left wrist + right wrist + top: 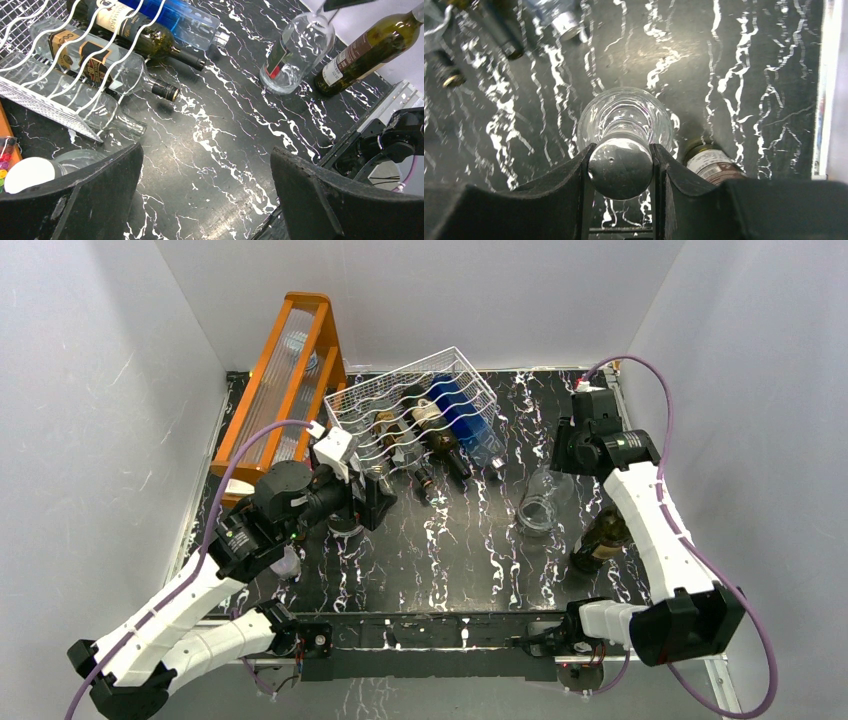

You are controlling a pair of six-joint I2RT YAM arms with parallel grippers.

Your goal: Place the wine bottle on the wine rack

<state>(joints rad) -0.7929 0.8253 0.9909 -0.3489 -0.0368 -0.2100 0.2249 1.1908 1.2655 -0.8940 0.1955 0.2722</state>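
The clear glass wine bottle (pixel 543 508) stands about upright on the black marbled table, right of centre. My right gripper (pixel 566 466) is shut on its silver-capped neck from above; in the right wrist view (pixel 620 170) the cap sits pinched between both fingers, with the bottle's shoulder (pixel 624 117) below. The bottle also shows in the left wrist view (pixel 297 52). The white wire wine rack (pixel 410 405) stands tilted at the back centre and holds several bottles. My left gripper (pixel 362 506) is open and empty just in front of the rack, jaws wide over bare table (pixel 207 155).
A dark green bottle (pixel 600 540) stands right beside the held bottle (pixel 714 162). The rack holds a blue bottle (pixel 460 410) and dark bottles (pixel 440 440), necks poking forward. A tall orange frame (pixel 285 380) stands at the back left. A white-capped clear bottle (pixel 27 172) stands under my left gripper.
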